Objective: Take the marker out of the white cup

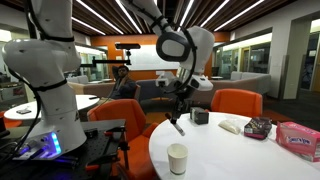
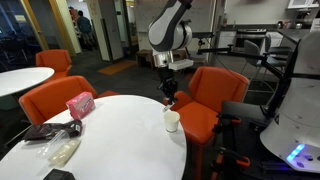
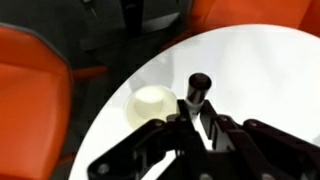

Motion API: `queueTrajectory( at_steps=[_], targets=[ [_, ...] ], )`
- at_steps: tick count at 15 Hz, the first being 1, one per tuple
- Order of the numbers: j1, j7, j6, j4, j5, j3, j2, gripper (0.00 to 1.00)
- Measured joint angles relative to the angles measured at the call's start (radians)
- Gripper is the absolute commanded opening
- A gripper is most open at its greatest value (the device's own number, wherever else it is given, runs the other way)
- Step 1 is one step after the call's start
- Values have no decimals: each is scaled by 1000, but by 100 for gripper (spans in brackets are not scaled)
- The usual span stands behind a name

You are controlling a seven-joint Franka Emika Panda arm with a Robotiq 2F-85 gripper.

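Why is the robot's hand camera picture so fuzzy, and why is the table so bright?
Wrist view: the end effector is very near the lens, so it and the marker look soft, the white cup has fuzzy edges, and the table glares almost pure white. In an exterior view, ceiling lights glow as bright streaks.

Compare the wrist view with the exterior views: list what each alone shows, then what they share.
Wrist view only: the marker close up, clamped in the gripper, dark end pointing toward the camera, clear of the white cup, whose mouth is seen from above. Exterior views only: the pink box and the arm above the gripper. Shared: cup, white table, orange chair.
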Motion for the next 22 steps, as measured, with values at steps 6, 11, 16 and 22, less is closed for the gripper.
queueTrajectory(
  at_steps=[6, 11, 16, 22],
  targets=[
    [120, 90, 467, -111, -21, 72, -20, 5],
    [256, 464, 722, -11, -241, -112, 211, 5],
    [470, 703, 719, 173, -199, -327, 450, 5],
    [522, 822, 587, 365, -116, -345, 608, 5]
  ],
)
